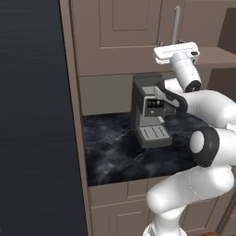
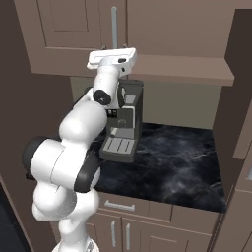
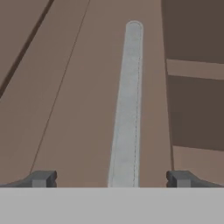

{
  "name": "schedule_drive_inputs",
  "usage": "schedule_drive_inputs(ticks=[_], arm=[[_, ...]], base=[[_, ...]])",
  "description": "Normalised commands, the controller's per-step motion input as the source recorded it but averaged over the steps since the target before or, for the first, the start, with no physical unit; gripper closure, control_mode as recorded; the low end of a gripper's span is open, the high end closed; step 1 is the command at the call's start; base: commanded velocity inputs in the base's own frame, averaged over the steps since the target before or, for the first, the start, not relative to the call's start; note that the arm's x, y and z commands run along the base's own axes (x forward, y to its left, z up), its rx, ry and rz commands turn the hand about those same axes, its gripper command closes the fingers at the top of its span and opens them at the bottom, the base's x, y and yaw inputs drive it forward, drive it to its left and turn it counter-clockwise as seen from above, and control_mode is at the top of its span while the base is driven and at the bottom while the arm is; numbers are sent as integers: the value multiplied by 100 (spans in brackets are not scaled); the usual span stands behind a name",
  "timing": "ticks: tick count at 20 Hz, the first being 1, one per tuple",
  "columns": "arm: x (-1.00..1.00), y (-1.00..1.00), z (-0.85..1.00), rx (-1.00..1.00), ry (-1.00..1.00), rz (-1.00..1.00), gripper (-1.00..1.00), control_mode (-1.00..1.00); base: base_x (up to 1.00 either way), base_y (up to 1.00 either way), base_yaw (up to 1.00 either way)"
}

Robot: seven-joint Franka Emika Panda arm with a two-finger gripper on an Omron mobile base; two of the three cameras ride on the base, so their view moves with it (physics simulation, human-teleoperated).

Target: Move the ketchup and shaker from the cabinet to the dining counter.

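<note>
gripper [image 3: 112, 178] hovering at the cabinet [image 1: 115, 41] door's right edge, jaws spread wide, straddling the silver bar handle [image 3: 127, 105], gripping nothing | ketchup, shaker likely waiting behind the door | handle looking stiff, smooth, perhaps slippery; best clasped across its lower end | door probably swinging heavily

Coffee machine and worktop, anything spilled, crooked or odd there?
Nothing stands out. The coffee machine stands upright on the black worktop, no spill. Above it, the open gripper lines up with the cabinet door's handle, which looks straight.
</note>
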Motion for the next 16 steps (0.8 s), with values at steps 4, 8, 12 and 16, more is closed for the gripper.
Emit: schedule_drive_inputs(ticks=[4, 8, 12, 16], arm=[[17, 54, 10, -4, 13, 0, 100, -100], [0, 86, 20, -7, 19, 0, 100, -100], [-16, 86, 24, -7, 16, 0, 100, -100], [-47, 82, 29, -6, 10, 0, 100, -100]], base=[[0, 0, 0], [0, 0, 0], [0, 0, 0], [0, 0, 0]])
